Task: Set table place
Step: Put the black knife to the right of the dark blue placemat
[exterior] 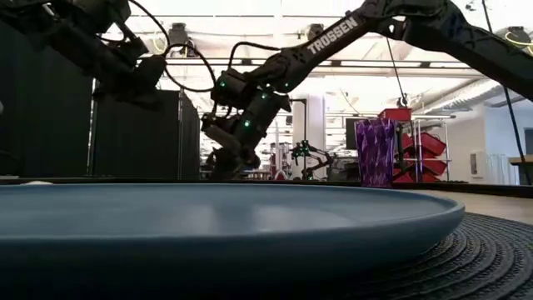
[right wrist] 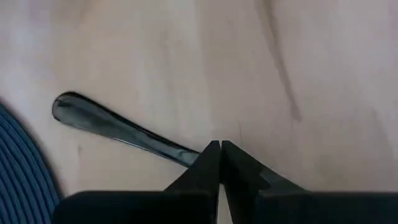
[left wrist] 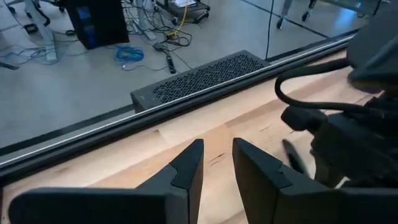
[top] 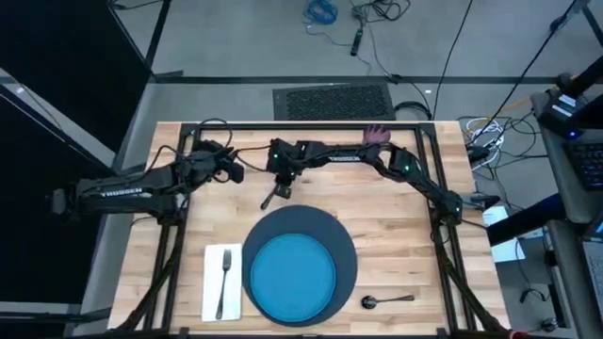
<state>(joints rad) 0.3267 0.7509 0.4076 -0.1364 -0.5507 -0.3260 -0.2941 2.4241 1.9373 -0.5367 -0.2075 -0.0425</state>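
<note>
The dark slate-blue charger (top: 345, 247) lies near the table's front edge with the bright blue plate (top: 290, 276) on it. Left of it, the fork (top: 224, 273) lies on the white napkin (top: 211, 287). The spoon (top: 386, 300) lies on the wood right of the charger. The purple cup (top: 377, 135) stands at the far edge. My right gripper (top: 281, 186) reaches across to just beyond the charger and is shut on the dark knife (top: 271, 199). My left gripper (left wrist: 217, 163) hovers open and empty at the far left (top: 234, 170). My right gripper pinches the knife between its two fingertips (right wrist: 211, 155) at one end of the shaft (right wrist: 186, 155). The fingers come from above, pointing down. The knife's rounded free end (right wrist: 65, 107) sticks out sideways close over the wood; whether it rests on the table I cannot tell.
The charger's ribbed rim (right wrist: 18, 168) lies close beside the held knife. Bare wood stretches right of the charger up to the cup. The black frame (top: 311, 127) runs along the table's far edge, with a floor grille (left wrist: 199, 78) and cables beyond it.
</note>
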